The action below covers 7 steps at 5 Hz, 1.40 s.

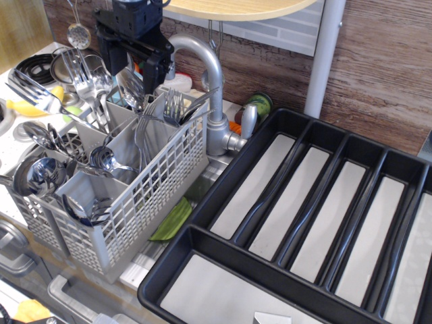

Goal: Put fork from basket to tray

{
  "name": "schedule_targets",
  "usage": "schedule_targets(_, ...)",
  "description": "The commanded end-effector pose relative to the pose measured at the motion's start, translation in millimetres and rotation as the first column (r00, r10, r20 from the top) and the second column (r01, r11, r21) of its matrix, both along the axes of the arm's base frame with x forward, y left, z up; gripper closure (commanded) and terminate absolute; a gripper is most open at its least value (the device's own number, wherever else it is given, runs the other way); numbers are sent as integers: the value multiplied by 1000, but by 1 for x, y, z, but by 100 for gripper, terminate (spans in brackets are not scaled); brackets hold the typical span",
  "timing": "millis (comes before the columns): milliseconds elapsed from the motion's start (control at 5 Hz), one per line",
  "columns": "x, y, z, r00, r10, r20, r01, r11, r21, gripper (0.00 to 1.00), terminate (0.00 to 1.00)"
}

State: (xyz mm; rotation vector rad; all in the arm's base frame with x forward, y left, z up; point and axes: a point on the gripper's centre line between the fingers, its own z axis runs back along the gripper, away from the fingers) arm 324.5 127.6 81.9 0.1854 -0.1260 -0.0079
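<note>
The light grey lattice basket point(145, 196) stands at the left, its compartments full of steel cutlery. One fork point(173, 105) stands tines-up in the back right compartment, and more forks point(86, 79) stand at the back left. Round-bowled spoons point(131, 88) and some forks fill the other compartments. The large black tray point(263, 169) with long pale-bottomed slots lies at the right, and its slots hold no cutlery. My black gripper point(131, 61) hangs open just above the basket's back compartments, over the spoons and left of the tines-up fork. It holds nothing.
A steel curved faucet point(210, 81) rises right behind the basket, close to my gripper's right finger. A white pole point(322, 57) and a wooden shelf point(236, 8) stand behind the tray. A green leaf-shaped item point(172, 219) lies between basket and tray. A stove burner point(30, 65) is at far left.
</note>
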Motion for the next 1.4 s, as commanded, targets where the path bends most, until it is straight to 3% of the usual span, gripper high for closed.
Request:
schedule_targets(0,9,7,2,996,17,84,-18,1000,23,0,0)
schedule_targets(200,7,14,-10,992,27,120,-31,999,36,0,0)
schedule_targets(400,8,15,-19,994,49,103,-47,999,-16,100,0)
schedule_targets(800,11,9,4,994,68,86,-64,997,-41,100,0)
schedule_targets(1000,7,-1,40,996,84,40,-82,995,-48,100,0)
schedule_targets(1200,6,-20,89,990,133,-49,-133,991,-2,100,0)
